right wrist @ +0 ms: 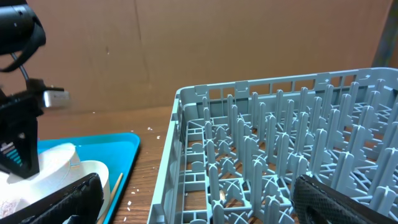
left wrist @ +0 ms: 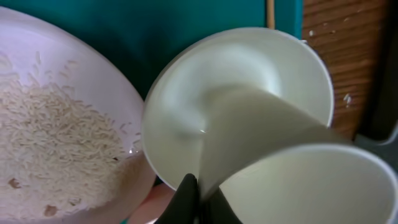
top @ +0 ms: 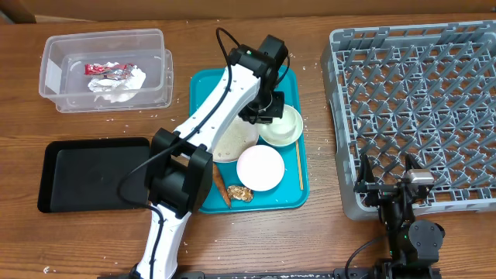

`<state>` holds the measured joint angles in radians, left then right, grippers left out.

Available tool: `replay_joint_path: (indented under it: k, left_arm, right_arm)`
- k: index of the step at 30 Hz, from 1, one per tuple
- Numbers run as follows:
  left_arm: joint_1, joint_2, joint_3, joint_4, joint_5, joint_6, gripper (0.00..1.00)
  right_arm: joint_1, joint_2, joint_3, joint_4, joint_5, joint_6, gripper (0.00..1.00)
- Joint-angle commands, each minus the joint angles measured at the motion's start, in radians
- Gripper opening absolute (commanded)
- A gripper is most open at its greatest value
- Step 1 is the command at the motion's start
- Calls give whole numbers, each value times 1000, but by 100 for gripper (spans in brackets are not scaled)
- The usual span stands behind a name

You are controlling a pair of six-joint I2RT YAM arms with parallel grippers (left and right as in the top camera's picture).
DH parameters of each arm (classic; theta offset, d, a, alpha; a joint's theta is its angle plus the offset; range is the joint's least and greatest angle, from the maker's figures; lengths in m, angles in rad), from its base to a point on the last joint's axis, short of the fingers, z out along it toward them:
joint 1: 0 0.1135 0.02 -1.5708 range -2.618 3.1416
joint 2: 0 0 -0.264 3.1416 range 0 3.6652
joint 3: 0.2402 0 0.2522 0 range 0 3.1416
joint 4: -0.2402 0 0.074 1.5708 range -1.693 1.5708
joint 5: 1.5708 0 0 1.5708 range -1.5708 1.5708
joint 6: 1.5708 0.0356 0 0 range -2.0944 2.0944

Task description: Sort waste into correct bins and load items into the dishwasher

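Observation:
My left gripper (left wrist: pixel 200 202) is shut on the rim of the white cup (left wrist: pixel 292 168). The cup's base is in or just over the pale green-white bowl (left wrist: pixel 236 68); I cannot tell if they touch. In the overhead view the left gripper (top: pixel 264 111) hides part of the cup, over that bowl (top: pixel 287 130). The white plate (top: pixel 232 141) holds rice grains (left wrist: pixel 50 143). The pink bowl (top: pixel 260 167), sausage stick (top: pixel 221 187) and brown lump (top: pixel 240 193) lie on the teal tray (top: pixel 203 85). My right gripper (top: pixel 395 191) is open and empty at the grey rack's (top: pixel 418 93) front edge.
The clear tub (top: pixel 56 54) at the back left holds the red-and-silver wrapper (top: pixel 105 70) and napkins (top: pixel 125 84). The black tray (top: pixel 93 174) is left of the teal tray. A thin wooden stick (top: pixel 299 167) lies along the teal tray's right edge.

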<state>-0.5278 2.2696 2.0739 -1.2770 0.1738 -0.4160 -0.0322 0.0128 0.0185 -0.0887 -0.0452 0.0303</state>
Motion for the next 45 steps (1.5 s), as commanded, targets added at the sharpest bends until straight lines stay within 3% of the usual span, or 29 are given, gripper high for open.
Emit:
replay_joint_path:
  k: [1, 7, 11, 19, 27, 33, 35, 40, 45]
  left_arm:
    - [6, 4, 53, -30, -7, 0, 4]
    - [11, 4, 189, -134, -27, 4, 4]
    - [42, -4, 333, -192, 53, 8, 4]
    - [267, -35, 496, -175, 635, 150, 4]
    - [509, -24, 425, -186, 1093, 264, 4]
    - [538, -24, 253, -194, 1344, 352, 4]
    - [539, -24, 183, -193, 1407, 368, 4]
    - [540, -24, 72, -186, 1407, 349, 4]
    - [527, -24, 72, -217, 1408, 349, 4]
  right_arm:
    - [-1, -10, -11, 8, -1, 7, 100]
    - [-1, -10, -11, 8, 0, 7, 100]
    - [-1, -10, -11, 8, -1, 7, 100]
    - [-1, -10, -11, 8, -1, 7, 100]
    - [-1, -10, -11, 8, -1, 7, 100]
    - [-1, -10, -10, 75, 16, 1, 100]
    - [-1, -10, -10, 170, -90, 62, 100]
    - [-1, -10, -10, 409, -337, 217, 100]
    - [-1, -10, -10, 634, -262, 439, 100]
